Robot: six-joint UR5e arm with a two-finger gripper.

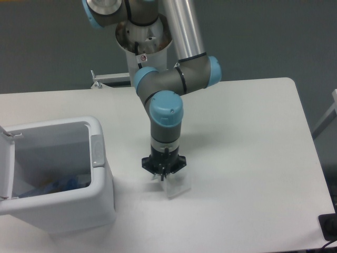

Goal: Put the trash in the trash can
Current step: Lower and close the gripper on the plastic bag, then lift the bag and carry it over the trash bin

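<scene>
The white trash can (100,158) stands at the front left of the table with its lid swung open to the left. The crushed clear bottle with its blue label (58,185) lies inside it at the bottom. The crumpled translucent wrapper (175,186) hangs from my gripper's fingers to the right of the can. My gripper (164,178) points straight down right over the wrapper's left edge, its fingertips at the wrapper. The fingers are closed on it.
The arm's base (143,39) stands at the back edge of the table. A dark object (329,226) sits at the table's front right corner. A grey latch tab (97,150) is on the can's right rim.
</scene>
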